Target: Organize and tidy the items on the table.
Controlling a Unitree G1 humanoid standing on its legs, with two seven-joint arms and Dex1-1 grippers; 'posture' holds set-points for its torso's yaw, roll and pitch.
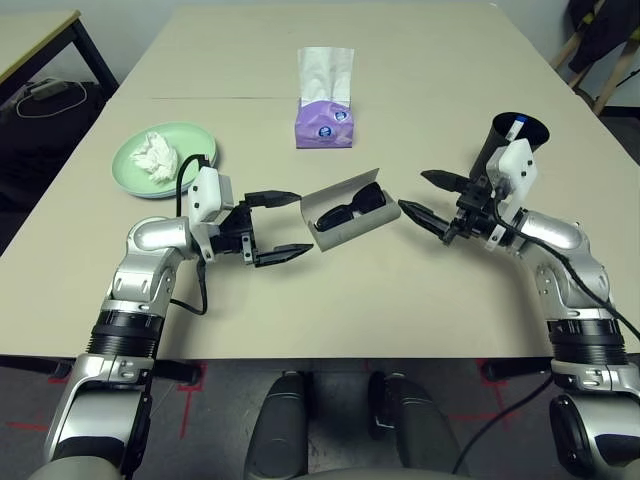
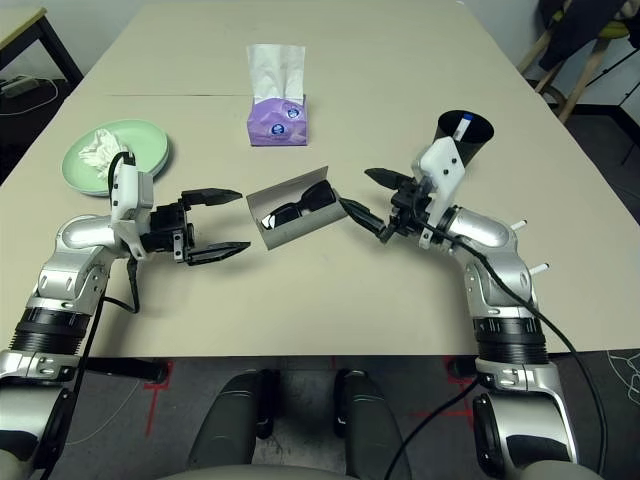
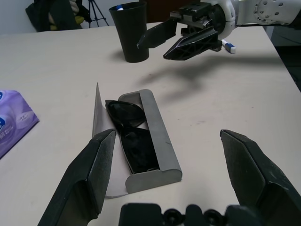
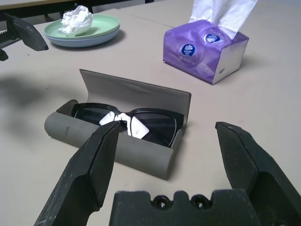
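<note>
1. Silver forearms (image 1: 109,413) reached in from the robot's side of the glasses case (image 4: 150,155), which lay open between the two sets of fingers on the desk (image 1: 350,310), with the black sunglasses (image 1: 335,217) inside it.
2. The case's long axis ran aslant, its left end nearer the robot and its right end farther off; the sunglasses lay lengthwise along it.
3. Just beside the left end were the left fingers (image 1: 283,254), spread wide, holding nothing and pointing toward the case.
4. Near the right end were the right fingers (image 1: 424,217), also wide apart and empty, coming at the case from its right. Whether a tip touched it I could not tell.
5. Neither arm was plainly nearer; each had its own end of the case to work from.
6. Along the case's far long side, the lid flap (image 4: 141,92) stood raised, leaving the sunglasses uncovered.
7. Closing the case looked like the step in hand. Probably one arm would need to steady the body while the other brought the flap over toward the robot, across the long axis. Because of the slant, a push from one end alone could have swivelled the case instead of shutting it.
</note>
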